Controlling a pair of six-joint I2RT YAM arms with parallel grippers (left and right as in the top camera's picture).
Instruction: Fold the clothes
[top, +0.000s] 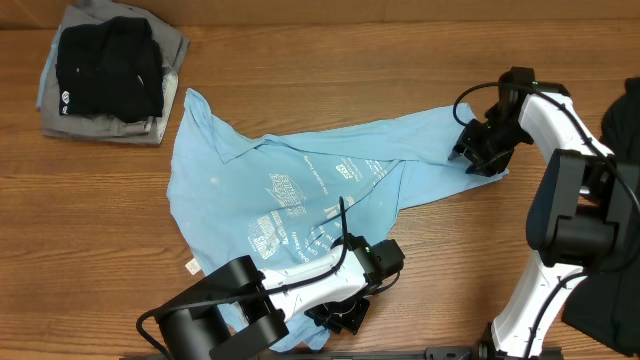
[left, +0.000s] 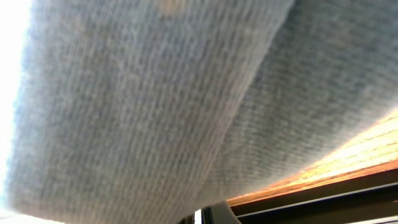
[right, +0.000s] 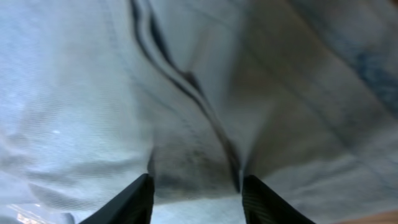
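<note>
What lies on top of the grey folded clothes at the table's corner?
A folded black garment lies on the grey clothes, leaving only their edges visible. Anything between the layers is hidden.

Left arm (top: 290, 285) is stretched low, wrist bent back, left gripper (top: 342, 316) pointed down; its jaws are shut. Right arm (top: 560, 130) is folded inward, right gripper (top: 478, 150) jaws closing on T-shirt (top: 220, 190) fabric.

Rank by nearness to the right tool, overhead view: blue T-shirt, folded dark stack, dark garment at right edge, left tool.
1. blue T-shirt, its right end at the right tool.
2. dark garment, far right edge.
3. left tool, bottom centre.
4. folded dark stack, top left corner.
</note>
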